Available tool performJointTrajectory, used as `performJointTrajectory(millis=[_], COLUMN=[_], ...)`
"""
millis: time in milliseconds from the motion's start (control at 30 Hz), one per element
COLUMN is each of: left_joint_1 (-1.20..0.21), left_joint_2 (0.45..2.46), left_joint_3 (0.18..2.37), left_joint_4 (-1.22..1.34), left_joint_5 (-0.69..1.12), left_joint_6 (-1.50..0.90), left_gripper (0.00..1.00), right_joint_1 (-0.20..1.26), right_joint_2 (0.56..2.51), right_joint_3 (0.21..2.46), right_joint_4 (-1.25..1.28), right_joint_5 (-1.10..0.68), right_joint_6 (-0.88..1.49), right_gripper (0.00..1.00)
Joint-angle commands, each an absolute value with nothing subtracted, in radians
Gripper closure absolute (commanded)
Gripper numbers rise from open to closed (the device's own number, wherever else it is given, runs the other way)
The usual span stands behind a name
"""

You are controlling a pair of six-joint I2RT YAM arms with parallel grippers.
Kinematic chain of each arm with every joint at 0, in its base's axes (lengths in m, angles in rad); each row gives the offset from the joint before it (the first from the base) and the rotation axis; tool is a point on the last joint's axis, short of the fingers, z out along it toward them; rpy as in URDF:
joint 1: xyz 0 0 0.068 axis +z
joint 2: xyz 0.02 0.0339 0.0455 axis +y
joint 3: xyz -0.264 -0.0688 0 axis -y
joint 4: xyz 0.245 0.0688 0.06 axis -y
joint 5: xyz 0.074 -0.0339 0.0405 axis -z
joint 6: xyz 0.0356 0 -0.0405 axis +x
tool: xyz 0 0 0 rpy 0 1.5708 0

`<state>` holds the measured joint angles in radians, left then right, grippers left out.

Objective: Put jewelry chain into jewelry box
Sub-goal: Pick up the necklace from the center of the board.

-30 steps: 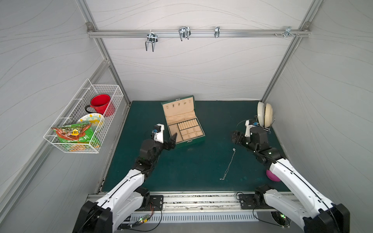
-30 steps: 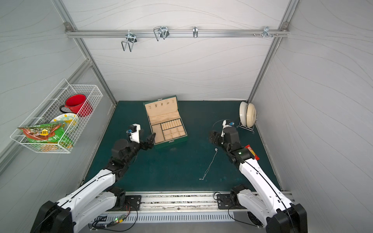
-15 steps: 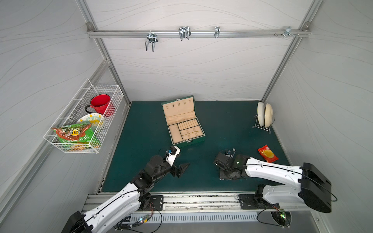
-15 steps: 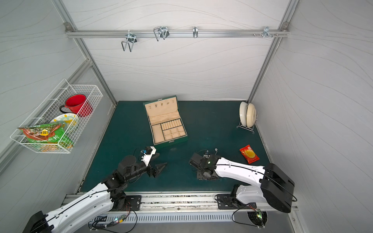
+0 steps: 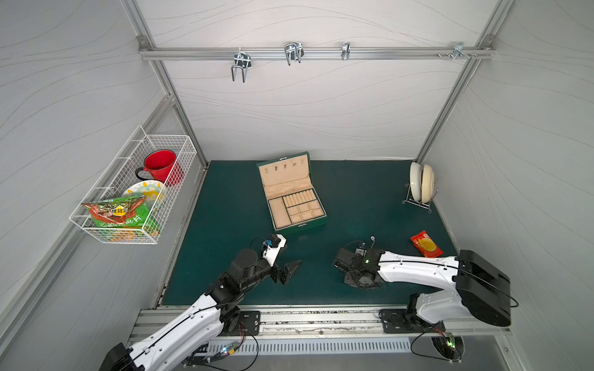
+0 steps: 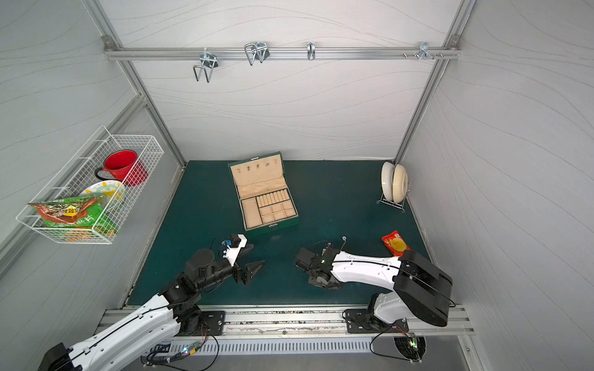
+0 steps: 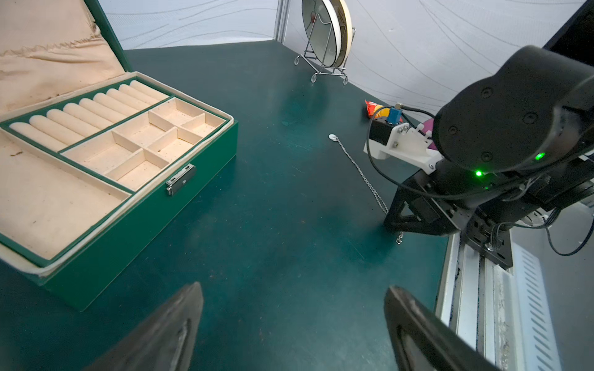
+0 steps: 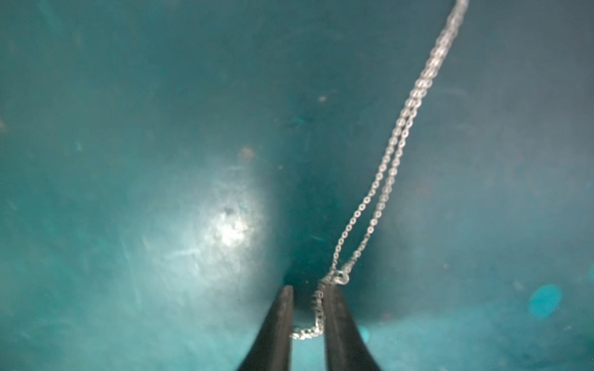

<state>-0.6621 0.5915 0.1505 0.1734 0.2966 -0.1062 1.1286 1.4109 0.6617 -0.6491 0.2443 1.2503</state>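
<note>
The jewelry chain [image 8: 398, 135] lies straight on the green mat, its round pendant [image 5: 373, 238] at the far end toward the back of the mat. The box stands open at mid-table, beige compartments showing [image 7: 144, 231]. My right gripper [image 8: 307, 289] points down at the mat and is still slightly open around the chain's near end, with links loose between its narrow fingers; it also shows in both top views [image 5: 352, 282] [image 6: 316, 281]. My left gripper [image 7: 294, 287] hovers open and empty in front of the box, left of the chain [image 7: 360, 170].
A rack with two plates [image 5: 421, 186] stands at the back right. A red snack packet [image 5: 426, 244] lies behind the right arm. A wire basket [image 5: 135, 192] with a red mug hangs on the left wall. The metal rail [image 5: 321, 318] borders the mat's front edge.
Both arms came from beside the box toward the front of the mat. The right gripper dropped onto the chain's near end and is still slightly open. The left gripper stayed open.
</note>
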Motion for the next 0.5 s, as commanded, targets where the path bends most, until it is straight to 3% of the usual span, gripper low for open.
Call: performJointTrajectory(millis=[0, 267, 467], left_joint_1=[-0.671, -0.778, -0.877], left_joint_2=[0.618, 0.797, 1.080], left_joint_3=[0.157, 0.170, 0.241], left_joint_4=[0.242, 0.447, 0.684], left_joint_5=[0.338, 0.380, 0.356], left_joint_6=[-0.086, 0.054, 0.194], left_gripper=[0.07, 0.04, 0.00], right_joint_1=[1.139, 1.142, 1.100], right_joint_2=[1.494, 1.226, 1.001], right_joint_3=[0.592, 0.660, 0.748], right_joint_4=[-0.522, -0.717, -0.895], right_joint_5=[0.159, 0.331, 0.405], right_joint_6=[1.253, 1.043, 0.860], right_gripper=[1.00, 1.00, 1.00])
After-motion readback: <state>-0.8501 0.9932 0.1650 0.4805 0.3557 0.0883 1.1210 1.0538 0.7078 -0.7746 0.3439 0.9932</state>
